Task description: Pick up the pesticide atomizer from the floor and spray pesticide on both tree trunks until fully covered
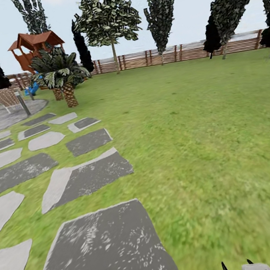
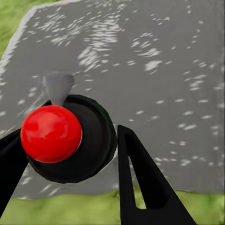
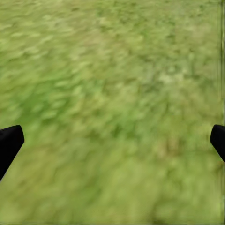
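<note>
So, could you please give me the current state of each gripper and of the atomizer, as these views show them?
left gripper: shut on the pesticide atomizer, over a grey paving slab.
pesticide atomizer: held between the fingers, red top facing the wrist camera, off the ground.
right gripper: open, holding nothing, above the grass.
</note>
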